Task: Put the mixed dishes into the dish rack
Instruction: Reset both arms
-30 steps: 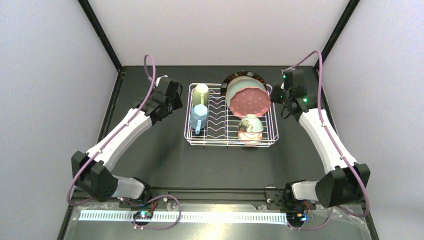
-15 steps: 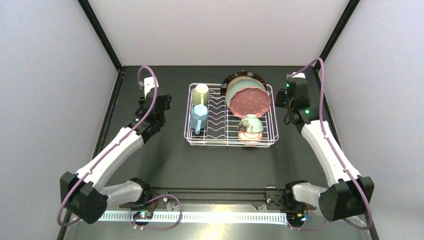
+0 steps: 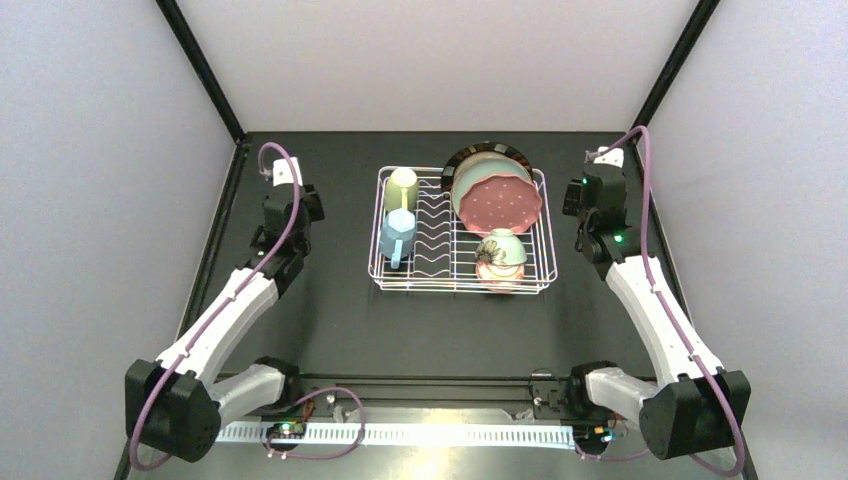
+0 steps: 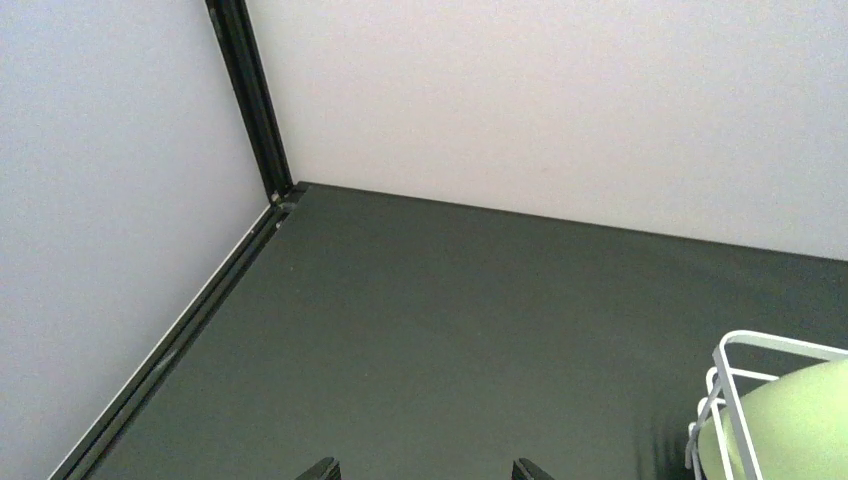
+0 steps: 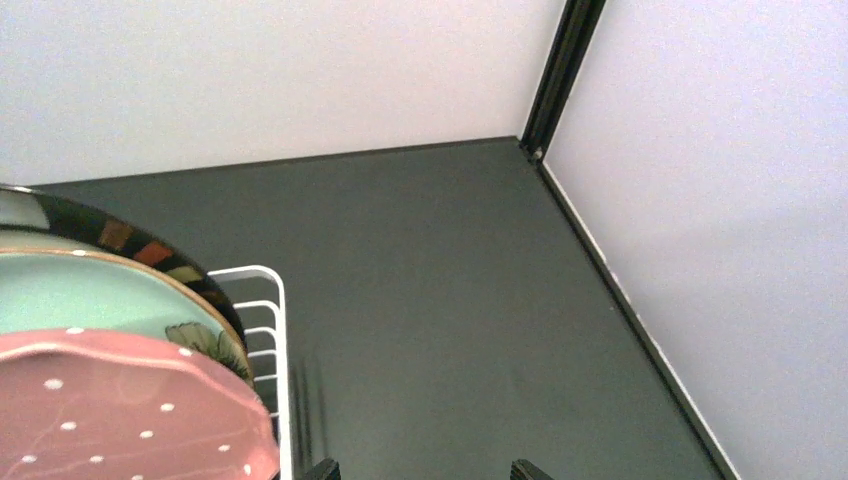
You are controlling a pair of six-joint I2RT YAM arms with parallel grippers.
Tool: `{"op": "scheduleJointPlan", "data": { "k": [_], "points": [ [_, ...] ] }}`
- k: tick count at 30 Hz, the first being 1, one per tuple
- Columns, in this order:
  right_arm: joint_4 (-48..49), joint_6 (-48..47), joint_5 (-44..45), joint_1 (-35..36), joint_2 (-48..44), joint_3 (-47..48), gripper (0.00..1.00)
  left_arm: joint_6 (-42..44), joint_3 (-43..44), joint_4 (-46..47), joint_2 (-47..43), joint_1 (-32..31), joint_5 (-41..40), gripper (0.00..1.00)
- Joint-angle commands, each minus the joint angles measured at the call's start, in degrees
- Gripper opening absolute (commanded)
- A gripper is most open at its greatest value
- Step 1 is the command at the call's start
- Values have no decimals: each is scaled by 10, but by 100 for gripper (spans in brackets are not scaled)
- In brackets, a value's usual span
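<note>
While my left claw (image 4: pixel 420 470) and right claw (image 5: pixel 420 470) are hanging wide open and empty on either side, the white wire dish rack (image 3: pixel 440 288) is sitting on the dark table (image 3: pixel 330 300). It is holding three plates (image 3: pixel 497 203) on edge at far right, two mugs (image 3: pixel 397 235) at left and two bowls (image 3: pixel 503 250) at near right.

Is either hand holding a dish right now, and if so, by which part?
Nothing is held. The left hand and right hand are both open and empty, one on each side of the rack.
</note>
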Motion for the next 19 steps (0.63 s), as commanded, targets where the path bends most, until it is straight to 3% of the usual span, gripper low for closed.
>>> {"op": "scheduleJointPlan", "data": {
  "k": [1, 19],
  "points": [
    [39, -16, 42, -6, 5, -8, 98, 20, -11, 64, -2, 24, 65, 99],
    [42, 25, 93, -26, -13, -22, 98, -19, -21, 112, 32, 49, 91, 99]
  ]
}}
